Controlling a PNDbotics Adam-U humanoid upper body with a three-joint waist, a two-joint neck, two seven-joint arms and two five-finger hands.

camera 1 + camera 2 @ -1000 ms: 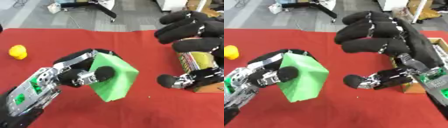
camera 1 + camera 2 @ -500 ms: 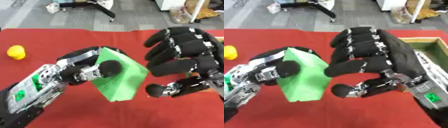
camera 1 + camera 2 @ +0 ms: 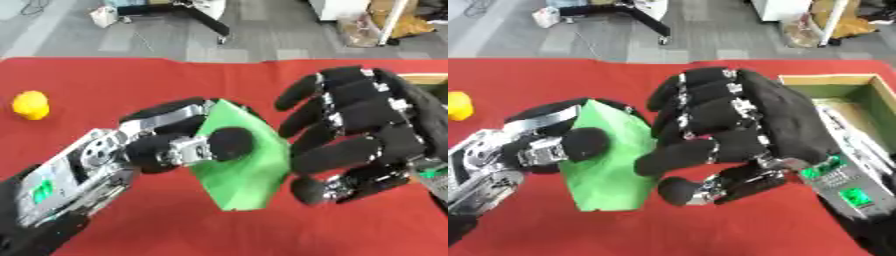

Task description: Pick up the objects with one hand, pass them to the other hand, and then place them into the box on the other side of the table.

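The green block (image 3: 241,162) sits above the red table (image 3: 105,80), pinched in my left hand (image 3: 171,145), thumb on its front face. My right hand (image 3: 737,127) is spread, fingertips against the block's right edge. I see the box (image 3: 859,92) at far right, a yellow object (image 3: 31,105) far left.

your left hand (image 3: 175,145) covers the near face of the green block (image 3: 249,172) with its thumb, and its fingers hide the block's back edge. your right hand (image 3: 728,135) blocks the block's right side, so you cannot tell whether those fingers touch it. the box (image 3: 859,97) is cut by the right edge and partly hidden behind that hand. the yellow object (image 3: 31,105) is too blurred to identify.
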